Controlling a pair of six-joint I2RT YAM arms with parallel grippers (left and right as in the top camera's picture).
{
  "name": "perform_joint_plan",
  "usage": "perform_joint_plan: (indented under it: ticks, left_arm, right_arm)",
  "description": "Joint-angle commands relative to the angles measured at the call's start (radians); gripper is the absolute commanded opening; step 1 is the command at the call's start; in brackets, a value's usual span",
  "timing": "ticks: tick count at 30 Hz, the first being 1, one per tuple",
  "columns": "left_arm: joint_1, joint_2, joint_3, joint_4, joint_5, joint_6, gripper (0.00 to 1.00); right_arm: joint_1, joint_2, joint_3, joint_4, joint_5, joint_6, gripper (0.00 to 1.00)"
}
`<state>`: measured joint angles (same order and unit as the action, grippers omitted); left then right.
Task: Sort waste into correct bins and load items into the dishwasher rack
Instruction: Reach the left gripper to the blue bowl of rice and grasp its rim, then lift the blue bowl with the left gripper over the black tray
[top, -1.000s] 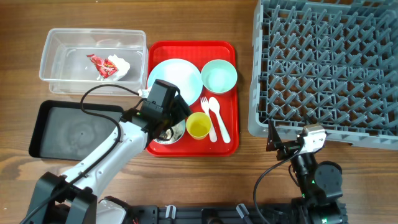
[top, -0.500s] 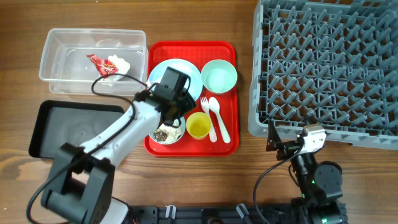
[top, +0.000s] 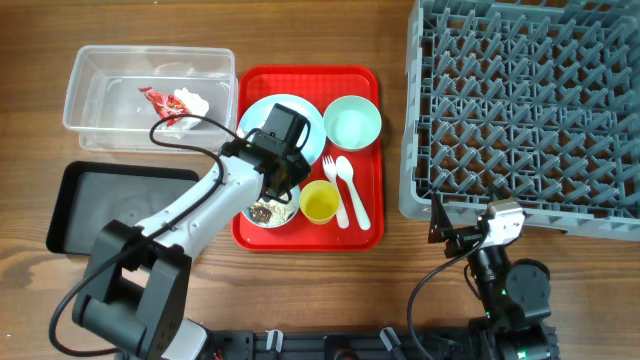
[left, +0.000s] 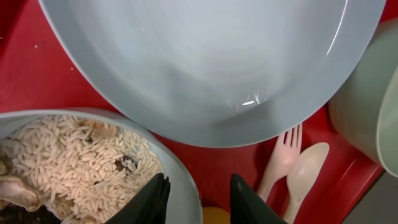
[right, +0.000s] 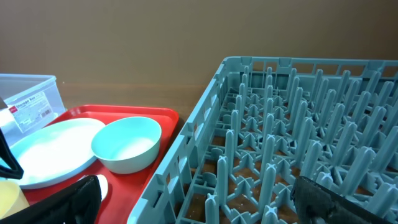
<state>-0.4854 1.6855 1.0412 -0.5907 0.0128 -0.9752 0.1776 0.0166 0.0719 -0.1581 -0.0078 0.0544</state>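
My left claw (left: 199, 186) stands narrow, fingers astride the right rim of the bowl (left: 180, 180) at the front of the red tray (top: 300, 76). A gap shows on the outer side, so I judge it not clamped. A thin rim hold could slip or tip the bowl, spilling its food scraps (left: 68, 162) over the tray, and the outer finger may nudge the yellow cup (top: 319, 202) just beside it. The plate (left: 205, 56) and second bowl (top: 352, 122) on the tray are empty. Left of the tray, the clear tub (top: 100, 80) holds the wrapper (top: 170, 105) and the black tray (top: 110, 210) holds nothing. The rack (top: 530, 100), right of the tray, is unloaded. My right claw (top: 448, 230) gapes wide, holding nothing.
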Motion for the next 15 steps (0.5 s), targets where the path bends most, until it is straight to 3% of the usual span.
perform_joint_plan:
  ticks: [1, 9, 11, 13, 15]
  left_arm:
    - [-0.003, 0.025, 0.016, -0.009, -0.018, 0.002, 0.33]
    - [-0.003, 0.063, 0.016, 0.002, -0.018, 0.002, 0.32]
    - [-0.003, 0.063, 0.016, 0.011, -0.018, 0.002, 0.24]
    - [-0.003, 0.063, 0.016, 0.015, -0.018, 0.002, 0.05]
    - [-0.003, 0.063, 0.016, 0.014, -0.018, 0.002, 0.04]
  right_arm:
    - [-0.004, -0.006, -0.002, 0.004, -0.016, -0.01, 1.0]
    - [-0.004, -0.006, -0.002, 0.004, -0.016, -0.01, 1.0]
    - [-0.004, -0.006, -0.002, 0.004, -0.016, -0.01, 1.0]
    - [-0.004, -0.006, -0.002, 0.004, -0.016, -0.01, 1.0]
    - [-0.004, -0.006, -0.002, 0.004, -0.016, -0.009, 1.0]
